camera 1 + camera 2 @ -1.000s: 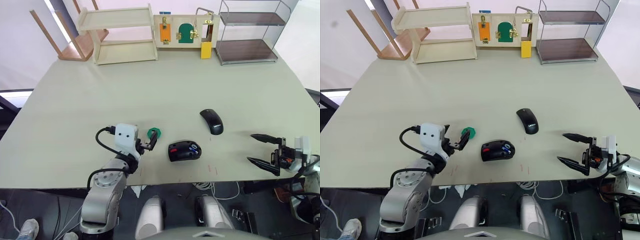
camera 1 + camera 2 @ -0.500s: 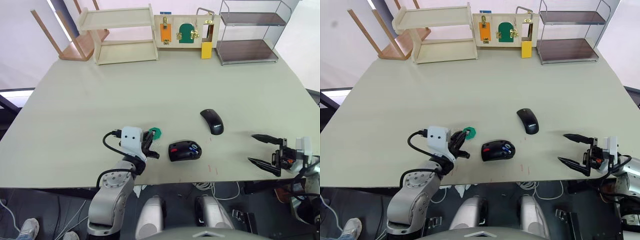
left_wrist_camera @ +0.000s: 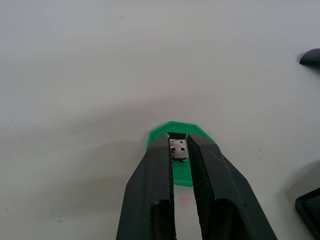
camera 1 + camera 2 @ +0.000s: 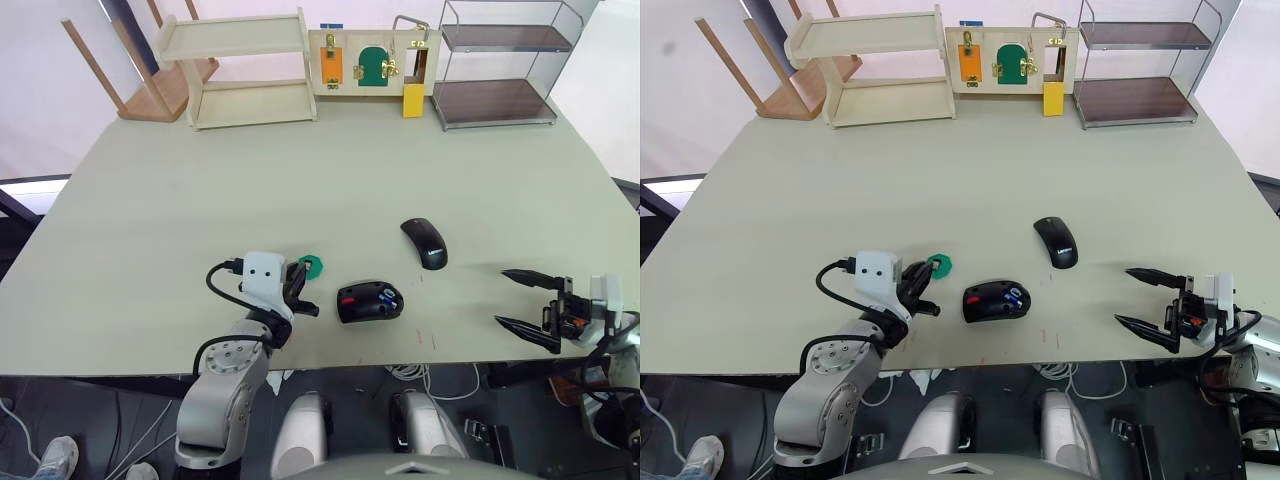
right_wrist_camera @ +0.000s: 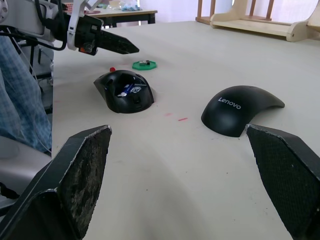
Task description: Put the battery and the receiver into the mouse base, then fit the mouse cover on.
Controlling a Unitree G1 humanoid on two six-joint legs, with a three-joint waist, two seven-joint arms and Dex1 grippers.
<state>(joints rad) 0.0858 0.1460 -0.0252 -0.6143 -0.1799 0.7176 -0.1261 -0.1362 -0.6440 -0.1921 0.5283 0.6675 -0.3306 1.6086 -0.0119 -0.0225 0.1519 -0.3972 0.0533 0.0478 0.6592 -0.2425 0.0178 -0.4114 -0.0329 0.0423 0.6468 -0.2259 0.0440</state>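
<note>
The black mouse base (image 4: 369,301) with red inner parts lies near the table's front edge, and the blue battery (image 4: 385,296) sits inside it. The tiny silvery receiver (image 3: 178,148) lies flat on a green disc (image 4: 311,265) left of the base. My left gripper (image 3: 178,140) hangs just over that disc with its fingers drawn close together. The receiver shows in the narrow gap at their tips. In the right wrist view these fingertips (image 5: 134,50) stand slightly above the disc. The glossy mouse cover (image 4: 424,242) rests behind the base. My right gripper (image 4: 502,296) stands wide open and empty at the front right.
A wooden shelf (image 4: 240,70), a latch board (image 4: 370,60) and a wire rack (image 4: 500,75) line the table's back edge. A person's blue-checked clothing (image 5: 20,100) shows beside the table. Bare tabletop lies between the base and my right gripper.
My left gripper went from wide open to nearly shut and sank slightly, over the green disc. Since half a second ago it has hardly moved. The right gripper has stayed put.
</note>
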